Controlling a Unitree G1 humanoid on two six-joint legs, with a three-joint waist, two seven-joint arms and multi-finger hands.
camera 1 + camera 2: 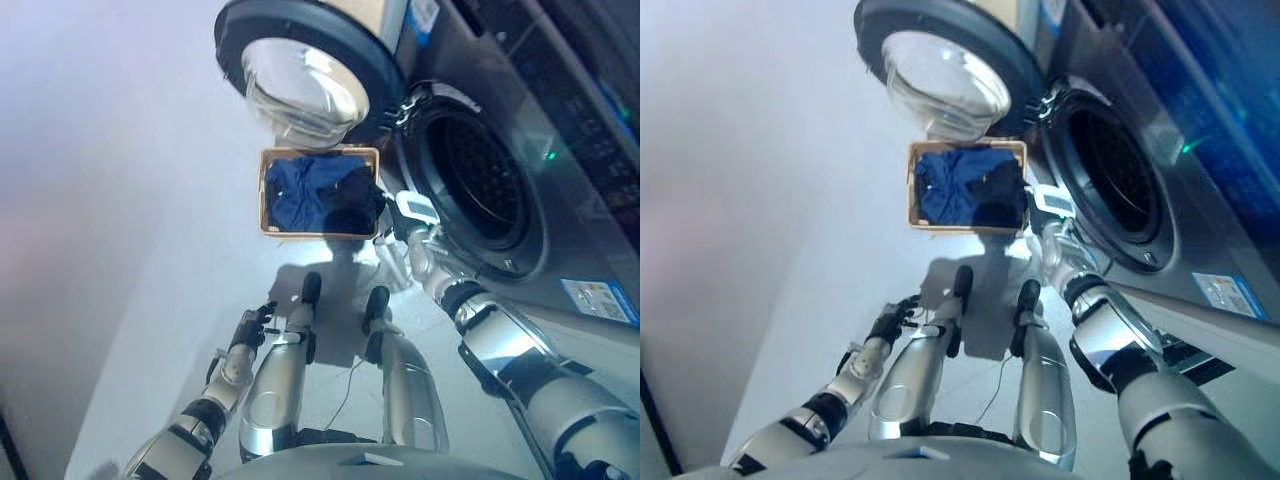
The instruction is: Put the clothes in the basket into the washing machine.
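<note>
A tan rectangular basket (266, 200) stands on the floor in front of the washing machine (560, 150). It holds blue clothes (300, 190) and a darker garment (352, 192) on its right side. The machine's round door (305, 75) is swung open to the left, and the dark drum opening (480, 185) is bare. My right hand (384, 212) is at the basket's right rim, against the dark garment. My left hand (250, 328) hangs low at the left, away from the basket, with its fingers relaxed.
The open door hangs just behind the basket. Pale floor (150, 200) stretches to the left of the basket. A blue-and-white label (598, 300) is on the machine's front, low at the right.
</note>
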